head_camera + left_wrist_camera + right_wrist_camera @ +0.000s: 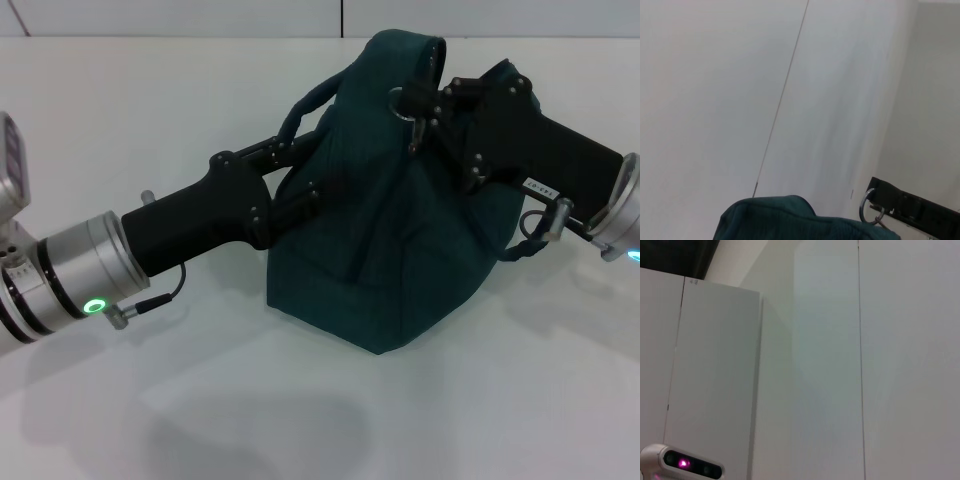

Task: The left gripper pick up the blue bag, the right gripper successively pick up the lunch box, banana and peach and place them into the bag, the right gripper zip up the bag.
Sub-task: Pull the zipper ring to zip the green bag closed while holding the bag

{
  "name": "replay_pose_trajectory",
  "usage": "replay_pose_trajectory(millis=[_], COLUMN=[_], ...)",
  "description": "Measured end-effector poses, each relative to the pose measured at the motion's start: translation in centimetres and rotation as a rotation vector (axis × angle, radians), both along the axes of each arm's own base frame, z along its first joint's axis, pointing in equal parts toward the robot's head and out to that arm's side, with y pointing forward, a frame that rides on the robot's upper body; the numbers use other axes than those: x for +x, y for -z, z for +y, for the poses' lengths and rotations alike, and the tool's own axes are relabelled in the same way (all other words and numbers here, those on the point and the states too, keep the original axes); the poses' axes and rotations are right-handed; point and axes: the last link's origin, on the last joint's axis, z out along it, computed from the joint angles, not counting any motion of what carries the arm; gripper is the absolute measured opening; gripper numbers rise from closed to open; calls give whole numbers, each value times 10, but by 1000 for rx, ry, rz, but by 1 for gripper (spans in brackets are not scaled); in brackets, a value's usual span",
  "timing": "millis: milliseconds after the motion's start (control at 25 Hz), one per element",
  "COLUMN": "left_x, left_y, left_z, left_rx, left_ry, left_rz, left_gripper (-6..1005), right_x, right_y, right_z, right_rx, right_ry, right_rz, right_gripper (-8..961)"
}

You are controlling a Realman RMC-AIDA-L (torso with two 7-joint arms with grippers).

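The blue bag (390, 260) stands on the white table, bulging and peaked at the top. My left gripper (315, 170) reaches in from the left and is part open at the bag's side below a loop handle (300, 105). My right gripper (432, 100) comes from the right at the peak, shut on the zipper pull, whose metal ring (400, 98) shows beside its fingers. The left wrist view shows the bag's top (785, 220), the ring (867, 207) and a right-gripper finger (912, 207). Lunch box, banana and peach are out of view.
White table (320, 420) surrounds the bag. White wall panels fill both wrist views. The left wrist camera (685, 464) shows in a corner of the right wrist view.
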Motion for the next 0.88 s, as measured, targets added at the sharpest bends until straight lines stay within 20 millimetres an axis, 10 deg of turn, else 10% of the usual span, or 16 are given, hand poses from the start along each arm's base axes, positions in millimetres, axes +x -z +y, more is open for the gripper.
replay_pose_trajectory(millis=[600,880], left_x=[2,2], left_y=[-1,-3], left_z=[2,2], left_rx=[-4,-12], left_ry=[3,23], left_rz=[-3,12], left_gripper=[240,228], right_x=[2,5], right_y=[0,-3], right_z=[0,1], right_rx=[-2,7], right_ry=[5,20], right_rz=[-1,-1], right_gripper=[12,12])
